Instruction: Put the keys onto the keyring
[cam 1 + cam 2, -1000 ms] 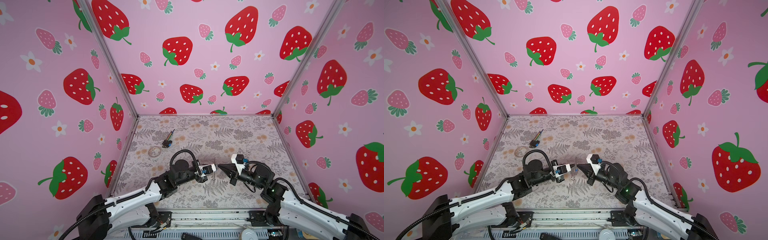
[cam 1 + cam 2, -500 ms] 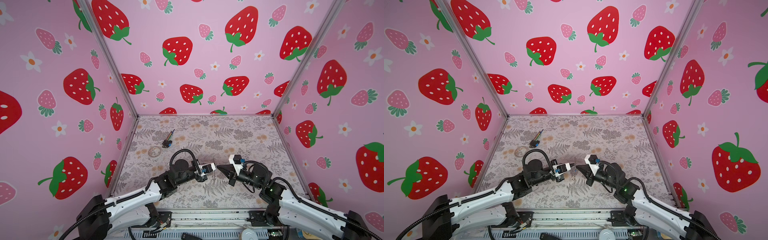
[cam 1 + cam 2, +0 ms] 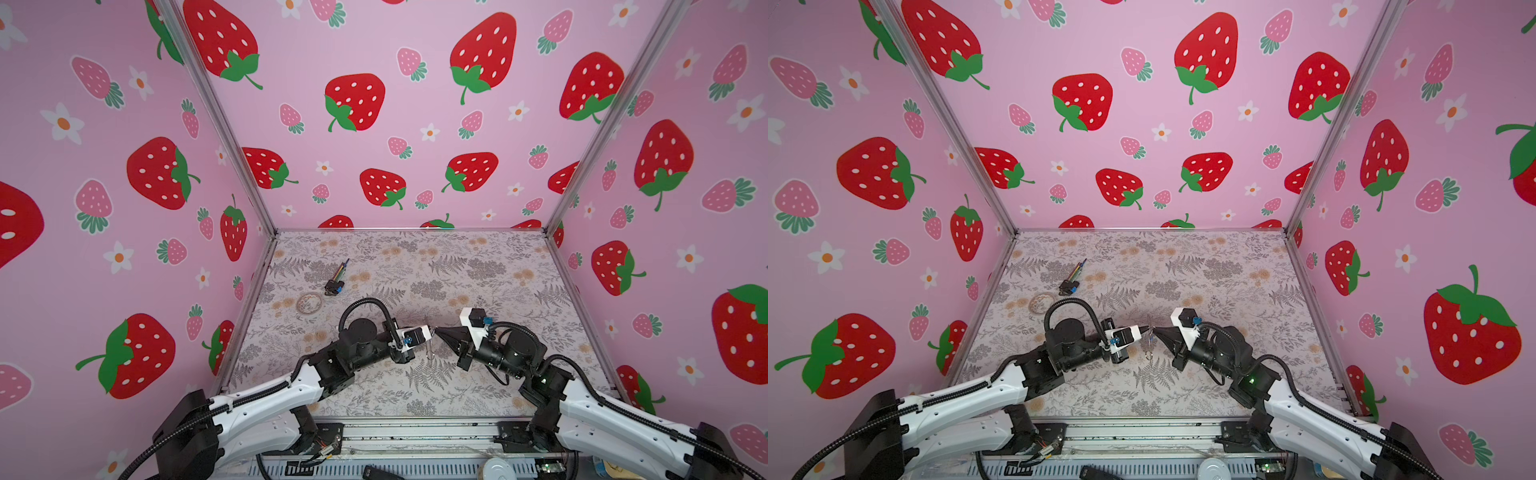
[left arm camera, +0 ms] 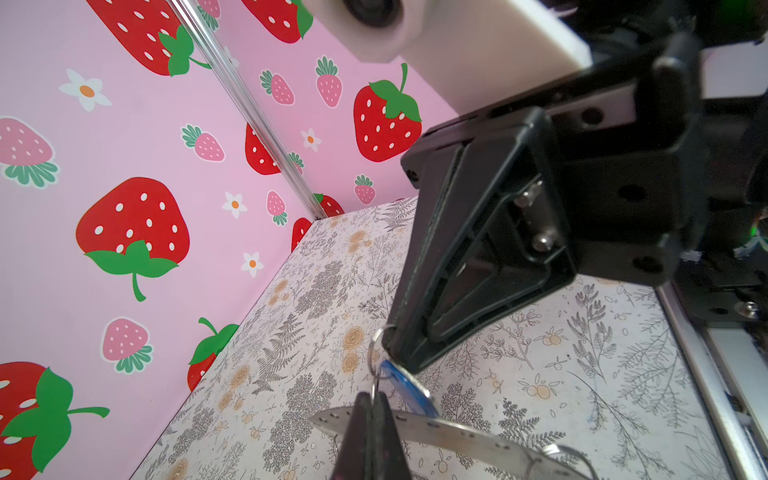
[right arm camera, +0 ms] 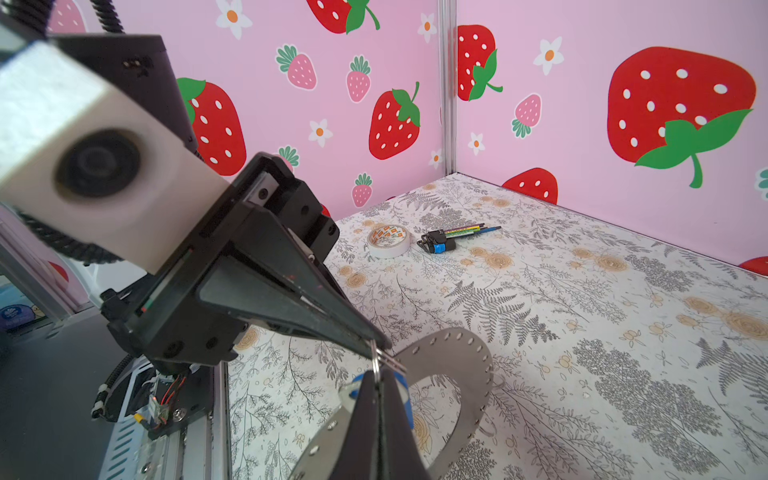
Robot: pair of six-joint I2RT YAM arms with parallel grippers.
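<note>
The left gripper and right gripper are both shut, pinching a small wire ring above the table's front middle. The big ring hangs right beside them. If one gripper tugs crooked, everything could drop.

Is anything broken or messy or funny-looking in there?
Nothing is broken or spilled. The only funny bit: the left claw and right claw meet tip to tip, both pinching one small wire loop, with the blue tag and tilted grey ring hanging by it. A tape roll and plug lie aside.
</note>
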